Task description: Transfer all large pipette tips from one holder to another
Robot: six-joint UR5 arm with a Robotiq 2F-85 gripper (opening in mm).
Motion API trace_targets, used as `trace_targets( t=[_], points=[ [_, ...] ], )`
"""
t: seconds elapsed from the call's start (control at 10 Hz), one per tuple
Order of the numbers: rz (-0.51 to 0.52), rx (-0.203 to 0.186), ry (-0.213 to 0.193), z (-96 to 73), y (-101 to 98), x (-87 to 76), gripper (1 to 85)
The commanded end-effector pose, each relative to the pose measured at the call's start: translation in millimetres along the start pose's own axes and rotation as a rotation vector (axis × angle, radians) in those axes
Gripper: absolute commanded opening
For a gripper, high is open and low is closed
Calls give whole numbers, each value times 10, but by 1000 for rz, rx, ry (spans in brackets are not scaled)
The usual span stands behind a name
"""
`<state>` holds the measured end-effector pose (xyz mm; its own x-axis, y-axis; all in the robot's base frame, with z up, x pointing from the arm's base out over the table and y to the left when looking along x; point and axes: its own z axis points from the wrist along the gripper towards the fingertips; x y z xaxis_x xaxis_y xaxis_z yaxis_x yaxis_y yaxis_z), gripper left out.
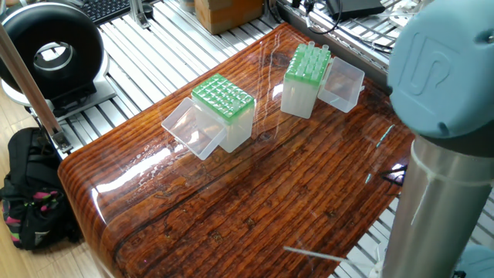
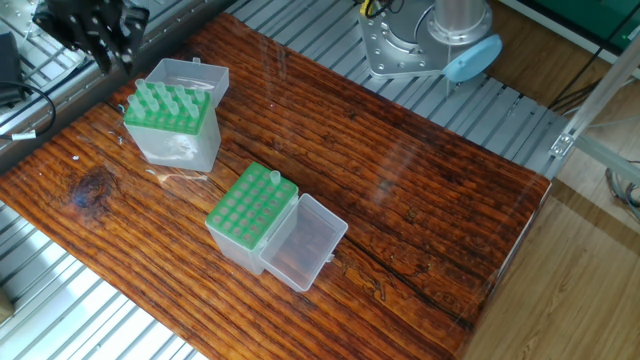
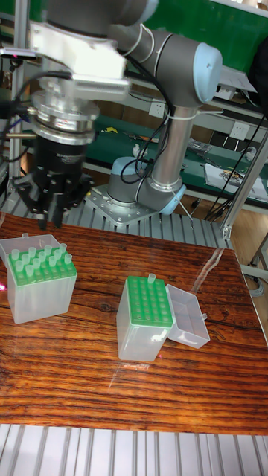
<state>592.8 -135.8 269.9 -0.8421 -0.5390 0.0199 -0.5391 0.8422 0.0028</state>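
My gripper hangs well above the back left corner of the far green-topped holder, which carries several large pipette tips upright in its holes. No tip shows between the fingers. From the tall view, the gripper sits over the rear of that holder. The second green-topped holder stands mid-table with a single tip in a back-row hole and its clear lid open.
The arm's large grey-blue joint blocks the right side of one fixed view. The far holder's clear lid lies open behind it. Metal slat rails surround the wooden table. The robot base is bolted beyond the table.
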Motion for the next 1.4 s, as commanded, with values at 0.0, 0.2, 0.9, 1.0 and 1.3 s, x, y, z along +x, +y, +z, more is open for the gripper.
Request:
trace_targets(
  t=[0.0, 0.2, 0.9, 1.0, 1.3],
  points=[
    [127, -48, 1, 78, 529, -379, 277],
    [239, -63, -13, 269, 951, -575, 247],
    [270, 72, 35, 413, 1036, -470, 123],
    [159, 60, 40, 415, 1063, -470, 130],
    [-18, 32, -50, 417, 1127, -715, 240]
  ],
)
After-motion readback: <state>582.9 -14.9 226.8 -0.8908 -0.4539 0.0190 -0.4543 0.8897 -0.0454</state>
